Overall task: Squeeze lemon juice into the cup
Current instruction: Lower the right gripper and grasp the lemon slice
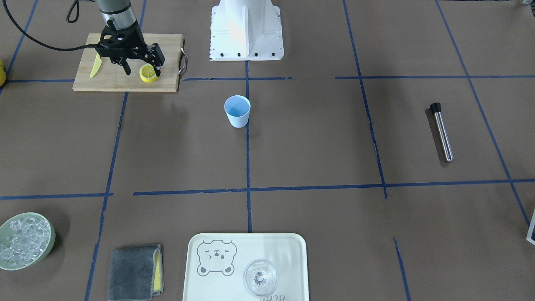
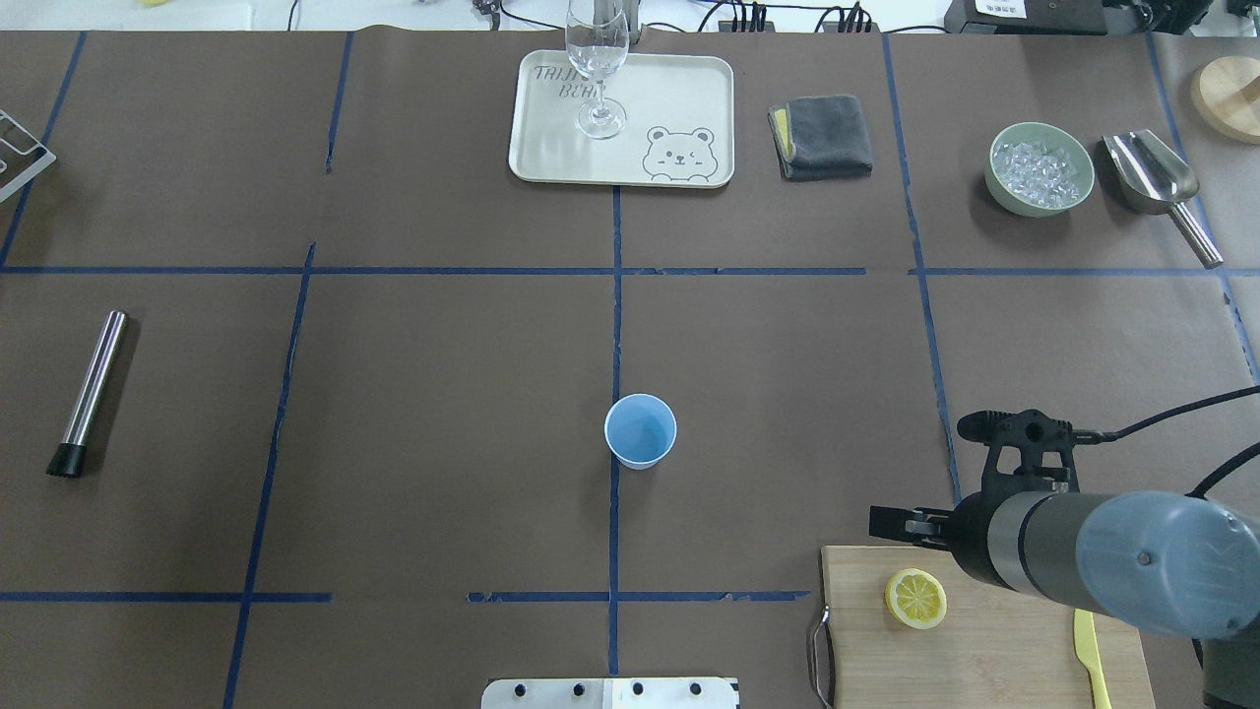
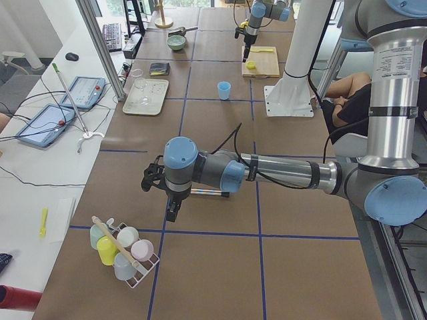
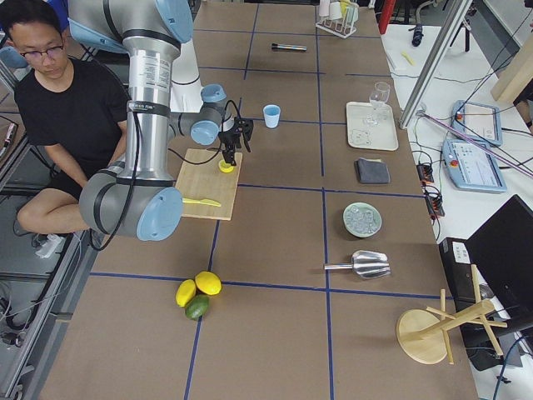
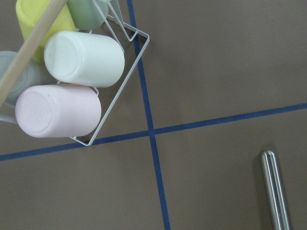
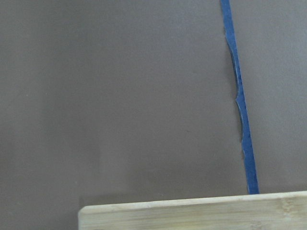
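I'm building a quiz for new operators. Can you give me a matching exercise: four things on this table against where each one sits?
Things:
1 lemon
2 cup
3 wine glass
4 ice

Places:
A on the bear tray
B in the green bowl
C on the wooden board
D on the bare table

Pairs: 1-C, 2-D, 3-A, 4-B

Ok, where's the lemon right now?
The lemon lies on the cutting board at the overhead view's lower right, beneath the open right hand, with the yellow knife nearby.
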